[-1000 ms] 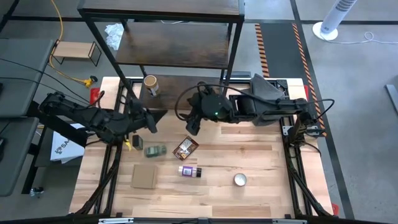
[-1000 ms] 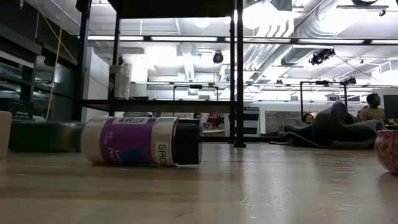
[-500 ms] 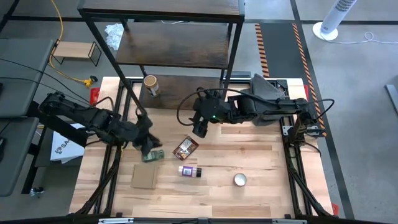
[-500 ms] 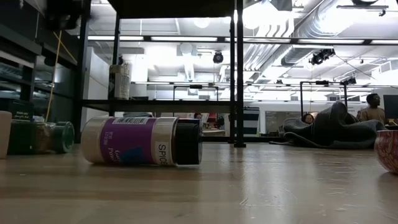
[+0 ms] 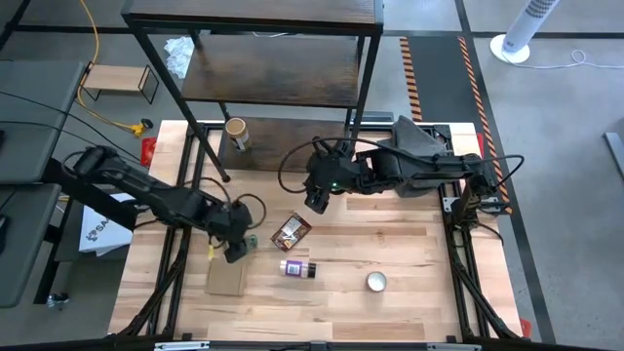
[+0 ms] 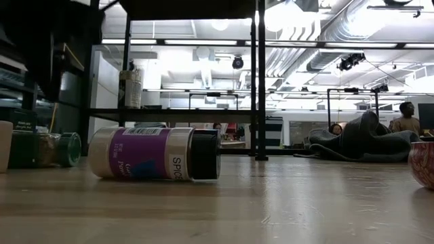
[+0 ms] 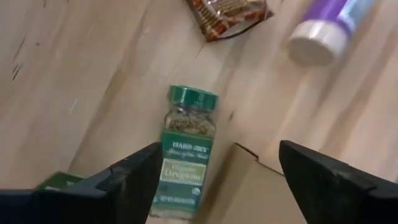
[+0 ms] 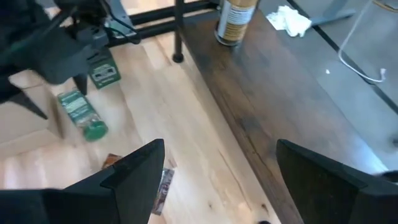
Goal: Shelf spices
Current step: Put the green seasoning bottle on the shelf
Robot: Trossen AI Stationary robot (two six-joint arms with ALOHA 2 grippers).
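Note:
The green-lidded jar (image 7: 186,149) lies on its side on the table. My left gripper (image 7: 219,152) hangs open over it, one finger on each side, touching nothing. The brown-orange pouch (image 5: 291,231) and the purple-labelled dark-capped jar (image 5: 297,268) lie flat just to the right of it. A small dark tin (image 8: 102,72) sits beyond the green jar. The tan-lidded jar (image 5: 236,134) stands upright on the shelf's lowest board (image 5: 292,132). My right gripper (image 5: 314,201) is open above the table between the shelf and the pouch.
A low cardboard box (image 5: 226,277) lies just near of the left gripper. A round silvery-topped container sits at the near right. The shelf's black frame posts (image 5: 210,146) stand on the far part of the table. Bare wood stretches right of the pouch.
My left gripper has come from beside the shelf post toward the table's near edge and down over the green-lidded jar. Its fingers have opened on the way.

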